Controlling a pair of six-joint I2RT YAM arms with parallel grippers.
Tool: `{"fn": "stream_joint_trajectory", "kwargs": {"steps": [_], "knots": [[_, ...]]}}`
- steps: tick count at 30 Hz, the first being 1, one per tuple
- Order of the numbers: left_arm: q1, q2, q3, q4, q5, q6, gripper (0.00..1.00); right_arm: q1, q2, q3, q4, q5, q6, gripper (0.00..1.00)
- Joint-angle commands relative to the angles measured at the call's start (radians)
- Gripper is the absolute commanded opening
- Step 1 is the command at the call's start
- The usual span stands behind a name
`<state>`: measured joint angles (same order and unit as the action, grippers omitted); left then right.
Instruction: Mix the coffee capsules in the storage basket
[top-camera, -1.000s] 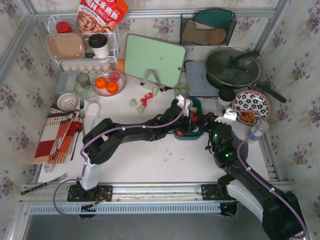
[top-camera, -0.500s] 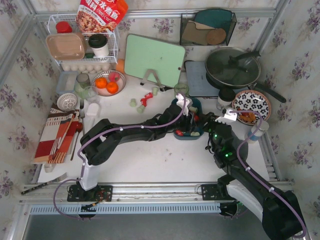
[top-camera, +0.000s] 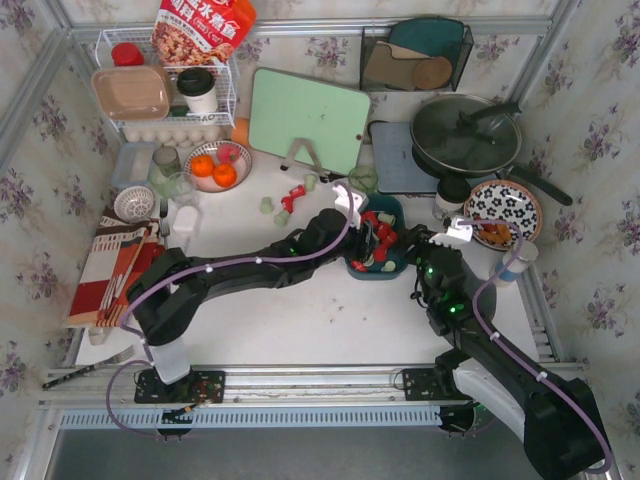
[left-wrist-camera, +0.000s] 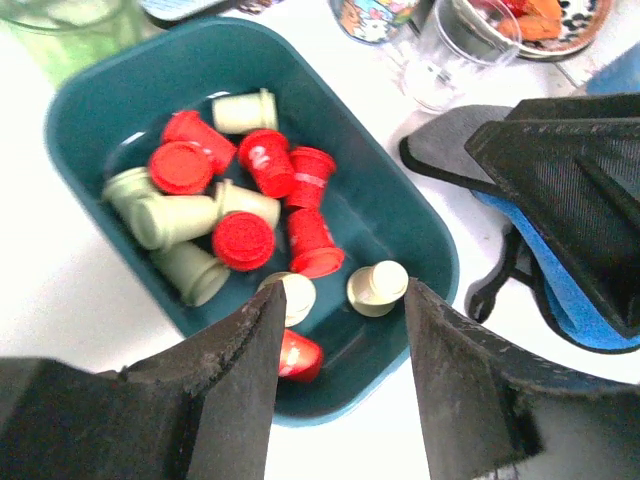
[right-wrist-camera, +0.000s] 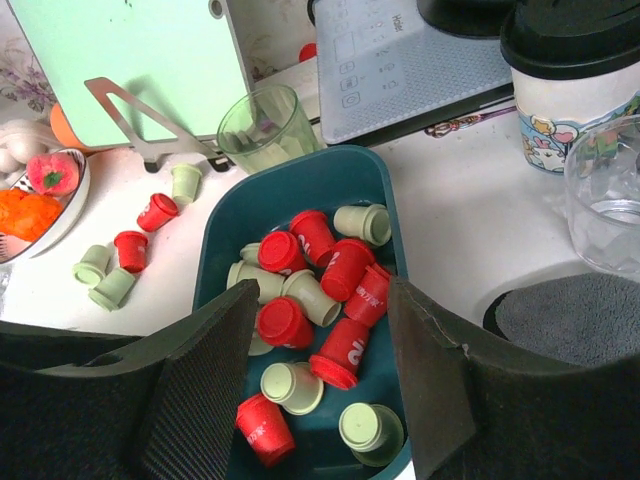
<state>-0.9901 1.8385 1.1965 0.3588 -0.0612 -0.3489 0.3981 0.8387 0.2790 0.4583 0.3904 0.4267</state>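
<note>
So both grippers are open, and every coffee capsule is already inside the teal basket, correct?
Not every one: the right wrist view shows five coffee capsules lying outside the storage basket. The left gripper and right gripper are indeed open.

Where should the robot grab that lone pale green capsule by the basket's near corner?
Probably from straight above, pinching its round side walls. The pale green capsule sits apart with a round end facing up, so its sides are free. The storage basket wall runs close beside it, so the fingers of the left tool would better straddle it along that wall.
</note>
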Motion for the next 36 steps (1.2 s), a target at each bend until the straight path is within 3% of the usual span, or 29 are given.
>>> {"fn": "stream_joint_trajectory", "kwargs": {"steps": [1, 9, 15, 23, 36], "knots": [[0.003, -0.077, -0.033, -0.042, -0.145, 0.053, 0.54, 0.0, 0.009, 0.011, 0.037, -0.007, 0.003, 0.62], [0.028, -0.181, -0.089, -0.168, -0.4, 0.07, 0.54, 0.0, 0.044, 0.021, 0.037, -0.026, -0.002, 0.62], [0.091, -0.211, -0.103, -0.271, -0.444, 0.045, 0.61, 0.0, 0.068, 0.031, 0.038, -0.038, -0.003, 0.62], [0.336, -0.209, -0.099, -0.388, -0.186, -0.056, 0.63, 0.0, 0.1, 0.043, 0.035, -0.057, -0.005, 0.62], [0.524, 0.076, 0.313, -0.763, 0.011, 0.134, 0.58, 0.001, 0.103, 0.046, 0.032, -0.056, -0.012, 0.62]]}}
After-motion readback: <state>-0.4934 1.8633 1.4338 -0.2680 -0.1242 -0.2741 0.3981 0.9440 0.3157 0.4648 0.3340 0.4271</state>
